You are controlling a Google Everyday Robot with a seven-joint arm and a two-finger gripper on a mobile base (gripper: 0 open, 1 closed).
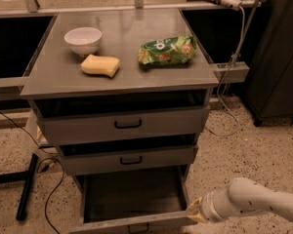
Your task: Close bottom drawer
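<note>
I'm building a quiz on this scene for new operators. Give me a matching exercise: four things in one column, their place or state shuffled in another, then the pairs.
Things:
1. small white round bowl
2. yellow rectangular sponge
3. green crinkly snack bag
4. lowest grey metal drawer with black bar handle

Places or states:
A. pulled far out
B. right part of the grey cabinet top
C. back left of that top
D. just in front of the bowl

Pairs: 1-C; 2-D; 3-B; 4-A.

The gripper is low, by that drawer's front right corner.
</note>
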